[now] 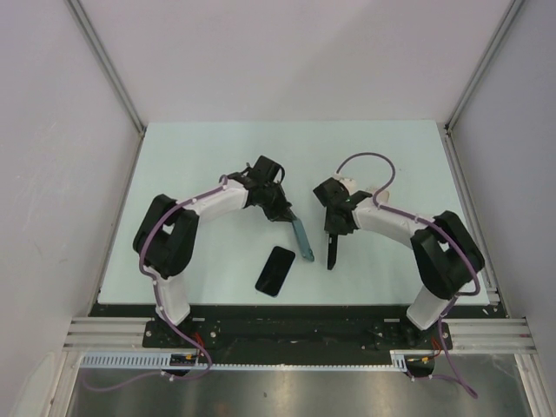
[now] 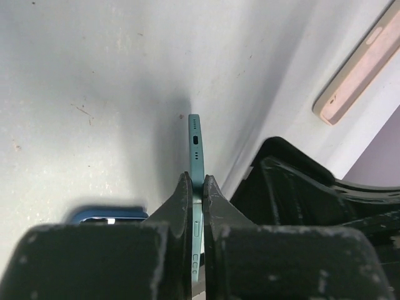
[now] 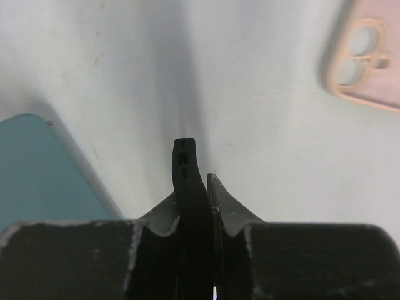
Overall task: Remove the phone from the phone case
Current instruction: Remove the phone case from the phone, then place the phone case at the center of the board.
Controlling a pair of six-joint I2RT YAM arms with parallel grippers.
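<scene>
Noted teal phone [image 2: 195,140] pinched edge-on between jaws of left gripper [image 2: 196,182], black case [image 3: 185,164] clamped likewise by right gripper [image 3: 195,187], just right, the two apart.

High rear overhead looking down on the table [image 1: 217,156], close wrist views, both showing the teal phone [image 2: 195,147]

Phone [image 1: 301,239] in left hand [image 1: 290,217], left of case [image 1: 333,250] in right hand [image 1: 334,233]; flat device [image 1: 275,270] on table [image 1: 200,156] before phone.
</scene>
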